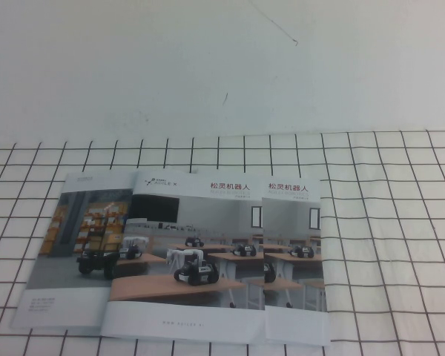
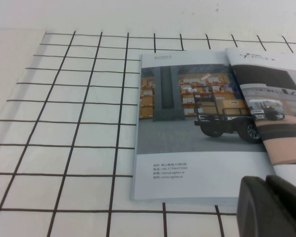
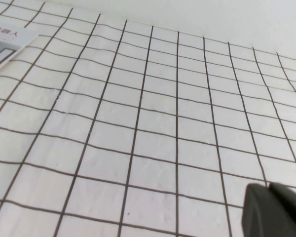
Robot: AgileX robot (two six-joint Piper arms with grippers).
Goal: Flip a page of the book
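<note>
Two thin brochures with the same classroom-robots cover lie closed on the grid cloth. The middle one [image 1: 193, 252] lies on top, overlapping the right one [image 1: 298, 256]; I cannot tell which is the book. Each cover page lies flat. The middle one's corner also shows in the left wrist view [image 2: 276, 113], and the right one's corner in the right wrist view [image 3: 10, 44]. Neither arm shows in the high view. My left gripper [image 2: 266, 183] is shut and empty, hovering near the front edge of the warehouse brochure. My right gripper [image 3: 269, 188] is shut and empty over bare cloth, right of the brochures.
A brochure with a yellow warehouse-shelves photo [image 1: 78, 245] lies at the left, partly under the middle one, and also shows in the left wrist view [image 2: 187, 128]. The black-grid cloth [image 1: 386, 222] covers the table front; a plain white surface [image 1: 208, 67] lies beyond it.
</note>
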